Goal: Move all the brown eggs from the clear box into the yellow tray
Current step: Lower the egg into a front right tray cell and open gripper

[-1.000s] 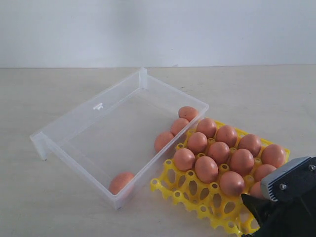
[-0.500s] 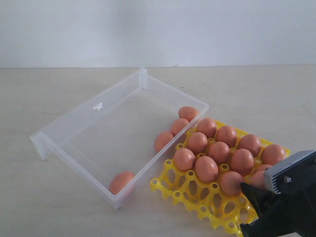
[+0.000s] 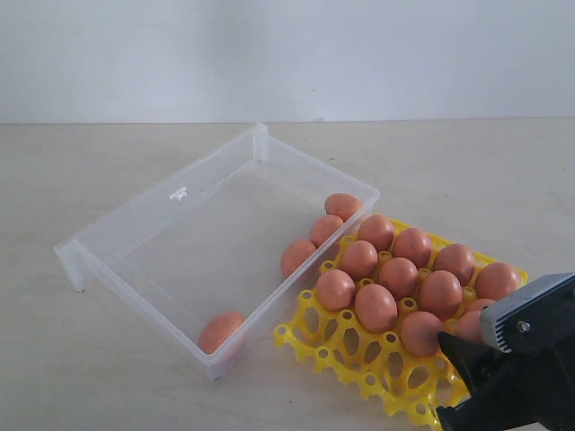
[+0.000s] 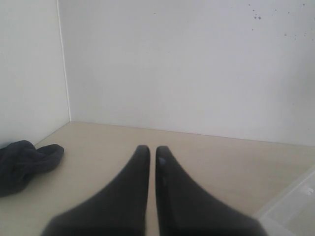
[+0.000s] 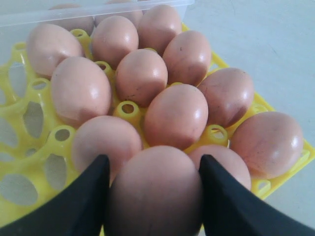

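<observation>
Right gripper (image 5: pixel 152 160) clamped a brown egg (image 5: pixel 155 196) at the yellow tray (image 5: pixel 47 150) edge; left gripper (image 4: pixel 148 148) closed, empty.

Soft, even, bright light fills all three views. In the exterior view the clear box (image 3: pixel 144 220) throws only a faint shadow on the pale surface (image 3: pixel 99 377), the brown eggs (image 3: pixel 375 307) show small dull highlights, and the picture is slightly grainy. In the left wrist view the dark left end effector (image 4: pixel 151 149) is blurred. In the right wrist view the right end effector (image 5: pixel 152 160) and the held egg (image 5: pixel 155 196) are out of focus; farther eggs look sharper.
</observation>
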`<state>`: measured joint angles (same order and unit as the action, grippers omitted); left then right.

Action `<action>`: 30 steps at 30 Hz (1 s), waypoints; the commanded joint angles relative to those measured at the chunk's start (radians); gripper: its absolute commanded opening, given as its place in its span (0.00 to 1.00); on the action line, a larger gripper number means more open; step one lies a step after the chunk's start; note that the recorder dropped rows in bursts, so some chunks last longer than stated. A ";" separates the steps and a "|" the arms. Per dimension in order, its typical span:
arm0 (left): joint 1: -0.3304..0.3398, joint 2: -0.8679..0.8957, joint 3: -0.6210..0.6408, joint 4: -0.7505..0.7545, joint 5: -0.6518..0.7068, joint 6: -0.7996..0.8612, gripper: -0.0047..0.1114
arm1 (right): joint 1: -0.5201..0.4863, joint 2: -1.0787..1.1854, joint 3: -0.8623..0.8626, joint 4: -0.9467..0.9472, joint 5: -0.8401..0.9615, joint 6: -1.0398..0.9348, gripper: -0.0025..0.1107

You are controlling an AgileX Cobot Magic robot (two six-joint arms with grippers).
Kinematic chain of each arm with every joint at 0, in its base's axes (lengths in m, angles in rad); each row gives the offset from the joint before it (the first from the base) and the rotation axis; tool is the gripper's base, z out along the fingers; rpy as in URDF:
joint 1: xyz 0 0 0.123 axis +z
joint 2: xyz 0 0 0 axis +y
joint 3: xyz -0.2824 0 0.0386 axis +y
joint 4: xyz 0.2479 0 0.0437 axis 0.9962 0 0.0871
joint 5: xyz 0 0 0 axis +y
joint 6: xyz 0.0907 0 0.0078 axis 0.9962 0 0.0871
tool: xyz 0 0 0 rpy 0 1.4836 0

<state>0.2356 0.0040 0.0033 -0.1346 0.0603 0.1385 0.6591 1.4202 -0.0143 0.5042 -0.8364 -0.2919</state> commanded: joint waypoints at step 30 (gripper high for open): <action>-0.001 -0.004 -0.003 0.000 -0.008 0.002 0.08 | -0.001 -0.003 0.000 0.007 -0.286 0.038 0.52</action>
<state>0.2356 0.0040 0.0033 -0.1346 0.0603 0.1385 0.6591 1.4202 -0.0143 0.5024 -0.9374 -0.2788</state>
